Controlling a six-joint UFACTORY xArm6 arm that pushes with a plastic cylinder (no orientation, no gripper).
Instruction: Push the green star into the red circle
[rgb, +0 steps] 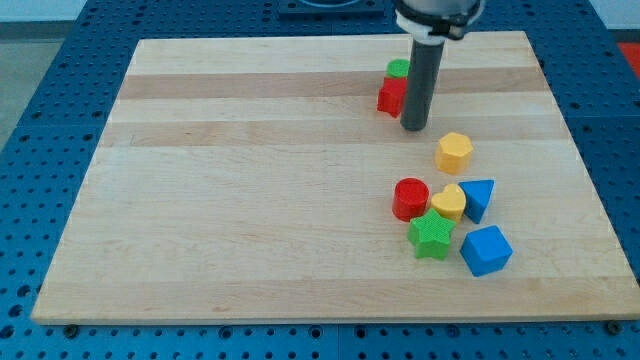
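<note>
The green star (431, 236) lies near the view's lower right, just below and right of the red circle (410, 198); the two look to be touching or nearly so. A yellow heart-like block (449, 202) sits between the star, the red circle and a blue triangle (479, 198). My tip (414, 127) is well above this cluster, towards the view's top, just right of a red block (391, 95) with a green block (399, 68) behind it.
A yellow hexagon (454, 152) lies between my tip and the cluster. A blue block (486, 250) sits right of the star. The wooden board (250, 180) rests on a blue perforated table (40, 100).
</note>
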